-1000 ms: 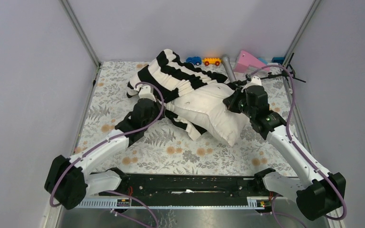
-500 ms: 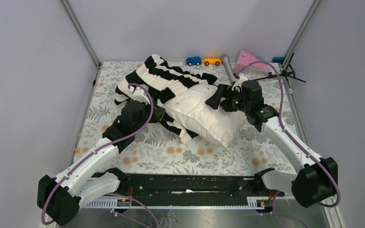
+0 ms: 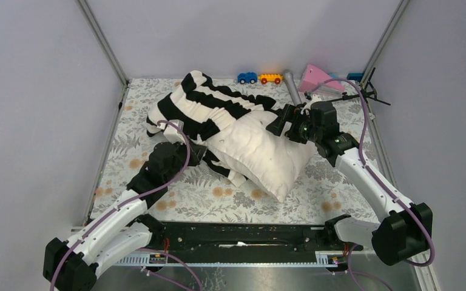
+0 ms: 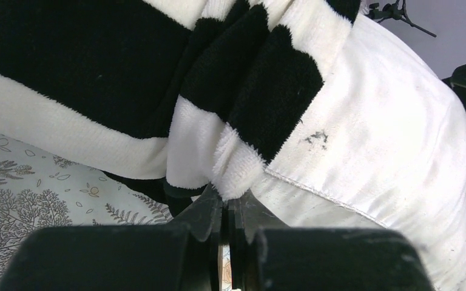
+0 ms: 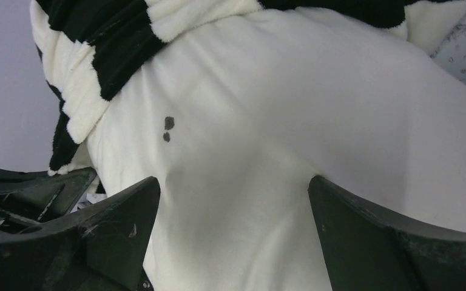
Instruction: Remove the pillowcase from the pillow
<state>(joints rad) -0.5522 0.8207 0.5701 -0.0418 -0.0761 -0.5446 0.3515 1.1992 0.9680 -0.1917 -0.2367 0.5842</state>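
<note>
The black and white striped pillowcase (image 3: 200, 106) is bunched over the far left end of the cream pillow (image 3: 267, 154), which lies slanted mid-table with its near right half bare. My left gripper (image 3: 199, 151) is at the pillow's near left side. In the left wrist view, that gripper (image 4: 230, 197) is shut on a fluffy white hem of the pillowcase (image 4: 97, 79), right beside the pillow's seam (image 4: 388, 133). My right gripper (image 3: 281, 124) is at the pillow's far right edge. It stands open (image 5: 232, 188), its fingers wide apart with bare pillow (image 5: 267, 121) between them and pillowcase stripes (image 5: 115, 48) beyond.
Along the back edge lie a blue toy car (image 3: 247, 77), an orange toy car (image 3: 270, 78), a grey tube (image 3: 292, 88) and a pink piece (image 3: 317, 77). A black stand (image 3: 370, 91) is at the back right. The floral cloth (image 3: 218, 194) covers the table, with metal posts at the corners.
My right gripper has opened and let go of the pillow. My left arm has drawn back toward the near left with the pillowcase hem, and the pillow has shifted a little that way.
</note>
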